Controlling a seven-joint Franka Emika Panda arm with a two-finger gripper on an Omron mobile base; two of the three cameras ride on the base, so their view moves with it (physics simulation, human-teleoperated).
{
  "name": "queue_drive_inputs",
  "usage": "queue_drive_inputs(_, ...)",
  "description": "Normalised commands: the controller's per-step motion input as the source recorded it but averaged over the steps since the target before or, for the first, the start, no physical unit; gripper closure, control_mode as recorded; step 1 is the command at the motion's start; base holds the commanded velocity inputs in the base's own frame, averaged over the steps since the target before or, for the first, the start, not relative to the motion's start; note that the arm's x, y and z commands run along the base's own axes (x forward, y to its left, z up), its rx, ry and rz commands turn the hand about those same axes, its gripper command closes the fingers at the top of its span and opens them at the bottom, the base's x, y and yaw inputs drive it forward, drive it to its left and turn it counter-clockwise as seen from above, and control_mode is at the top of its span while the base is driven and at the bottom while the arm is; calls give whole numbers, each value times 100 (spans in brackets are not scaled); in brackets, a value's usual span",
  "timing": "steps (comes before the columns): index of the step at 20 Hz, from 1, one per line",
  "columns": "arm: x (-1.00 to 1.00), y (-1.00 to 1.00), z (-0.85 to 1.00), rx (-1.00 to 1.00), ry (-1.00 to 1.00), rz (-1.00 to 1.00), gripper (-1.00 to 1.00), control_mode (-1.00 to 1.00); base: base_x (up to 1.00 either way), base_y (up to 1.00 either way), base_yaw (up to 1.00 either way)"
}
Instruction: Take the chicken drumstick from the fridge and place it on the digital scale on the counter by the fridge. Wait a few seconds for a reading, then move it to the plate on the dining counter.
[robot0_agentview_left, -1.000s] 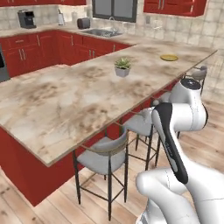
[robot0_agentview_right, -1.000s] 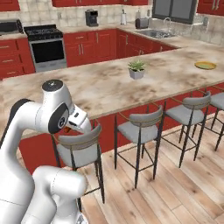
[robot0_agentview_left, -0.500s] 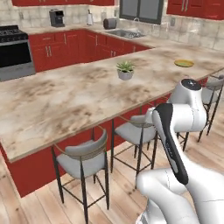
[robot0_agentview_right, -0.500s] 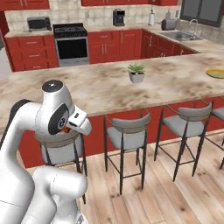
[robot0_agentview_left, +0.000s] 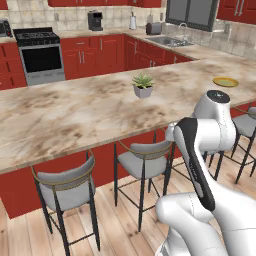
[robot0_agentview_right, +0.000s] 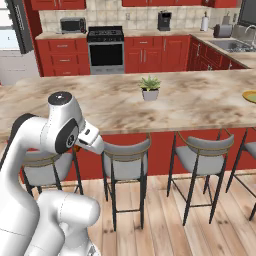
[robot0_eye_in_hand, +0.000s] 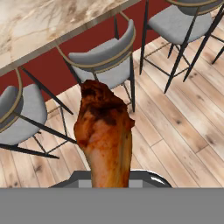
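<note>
Red-cabinet kitchen, long marbled dining counter (robot0_agentview_left: 75, 110) with grey stools (robot0_agentview_right: 125, 162) along it, yellow plate (robot0_agentview_left: 225, 82) far down toward its right end. The chicken drumstick (robot0_eye_in_hand: 105, 135) sits clamped in the gripper's fingers, carried over wood floor short of the counter; likely the transfer-to-plate step, and next needs reaching the plate end and lowering it on. Long axis runs along the gripper, fat end pointing away from the hand.

Red cabinets (robot0_agentview_right: 150, 52), wood floor (robot0_agentview_right: 165, 225), grey stools (robot0_agentview_left: 142, 162), stove (robot0_agentview_right: 106, 50).
</note>
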Motion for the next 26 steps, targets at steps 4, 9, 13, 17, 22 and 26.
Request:
queue_drive_inputs(4, 0, 0, 0, 0, 0, 0, 100, 100, 0, -100, 32)
queue_drive_inputs(9, 0, 0, 0, 0, 0, 0, 100, 100, 0, -100, 27)
queue_drive_inputs(13, 0, 0, 0, 0, 0, 0, 100, 100, 0, -100, 25)
queue_drive_inputs(17, 0, 0, 0, 0, 0, 0, 100, 100, 0, -100, 24)
queue_drive_inputs(22, 0, 0, 0, 0, 0, 0, 100, 100, 0, -100, 23)
queue_drive_inputs(26, 0, 0, 0, 0, 0, 0, 100, 100, 0, -100, 23)
